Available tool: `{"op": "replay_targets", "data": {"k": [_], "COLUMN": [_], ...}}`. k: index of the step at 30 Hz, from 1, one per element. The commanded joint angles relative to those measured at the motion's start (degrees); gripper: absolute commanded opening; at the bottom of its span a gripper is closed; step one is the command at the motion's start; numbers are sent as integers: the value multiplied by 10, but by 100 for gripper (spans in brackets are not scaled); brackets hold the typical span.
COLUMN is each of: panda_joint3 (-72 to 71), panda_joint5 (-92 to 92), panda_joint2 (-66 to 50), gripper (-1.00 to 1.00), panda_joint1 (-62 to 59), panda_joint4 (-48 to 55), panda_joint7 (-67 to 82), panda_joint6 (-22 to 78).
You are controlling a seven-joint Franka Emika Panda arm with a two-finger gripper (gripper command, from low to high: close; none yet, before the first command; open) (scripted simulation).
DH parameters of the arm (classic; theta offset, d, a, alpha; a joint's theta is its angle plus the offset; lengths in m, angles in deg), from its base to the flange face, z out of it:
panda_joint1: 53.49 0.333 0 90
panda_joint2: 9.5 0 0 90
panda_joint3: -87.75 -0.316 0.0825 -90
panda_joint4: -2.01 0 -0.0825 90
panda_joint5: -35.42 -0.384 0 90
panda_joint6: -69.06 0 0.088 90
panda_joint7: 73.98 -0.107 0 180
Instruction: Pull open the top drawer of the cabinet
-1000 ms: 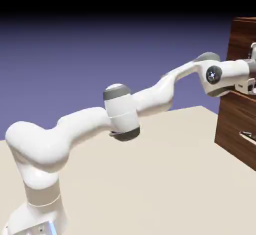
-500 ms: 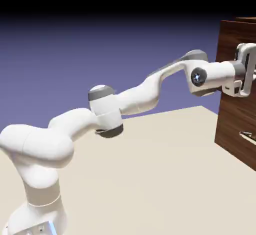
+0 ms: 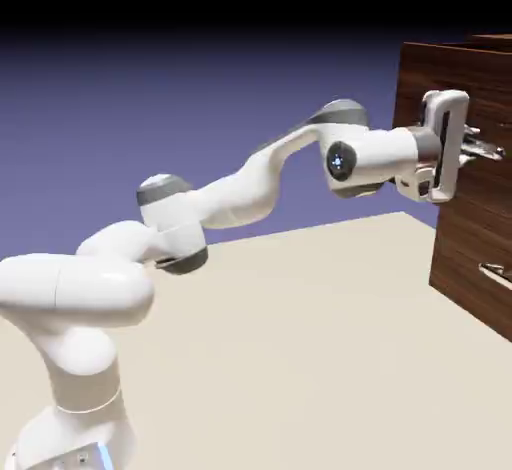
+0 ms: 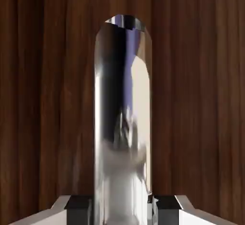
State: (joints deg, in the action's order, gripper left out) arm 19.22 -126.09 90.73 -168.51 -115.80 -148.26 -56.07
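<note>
The cabinet (image 3: 468,243) is a dark brown wood-grain box at the exterior view's right edge. Its top drawer (image 3: 452,70) stands out to the left of the cabinet body below it. My gripper (image 3: 476,147) is shut on the top drawer's silver handle (image 3: 487,148), with the white hand pressed close in front of the drawer. In the hand view the silver handle (image 4: 123,123) runs upright through the middle against the drawer's wood (image 4: 48,99). The gripper (image 4: 122,208) clamps its lower end, with one grey fingertip (image 4: 79,204) showing on each side.
The lower drawer's silver handle (image 3: 496,274) shows at the right edge, its front flush with the cabinet. The beige table (image 3: 300,358) stretches between the robot's base (image 3: 75,438) and the cabinet.
The hand has drawn back to the left with the handle held, and the top drawer has slid out of the cabinet with it. The elbow has folded lower and leftward.
</note>
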Motion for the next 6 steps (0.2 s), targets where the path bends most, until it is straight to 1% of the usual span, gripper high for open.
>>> {"op": "replay_targets", "data": {"k": [1, 3, 4, 5, 6], "panda_joint3": [0, 1, 1, 1, 2], "panda_joint5": [3, 7, 7, 7, 11], "panda_joint2": [3, 6, 6, 6, 7], "gripper": [-100, -100, 100, 100, 100], "panda_joint1": [12, 31, 31, 31, 45], "panda_joint4": [-21, -53, -53, -53, -74], "panda_joint7": [1, 4, 4, 4, 7], "panda_joint6": [9, 22, 22, 22, 29]}}
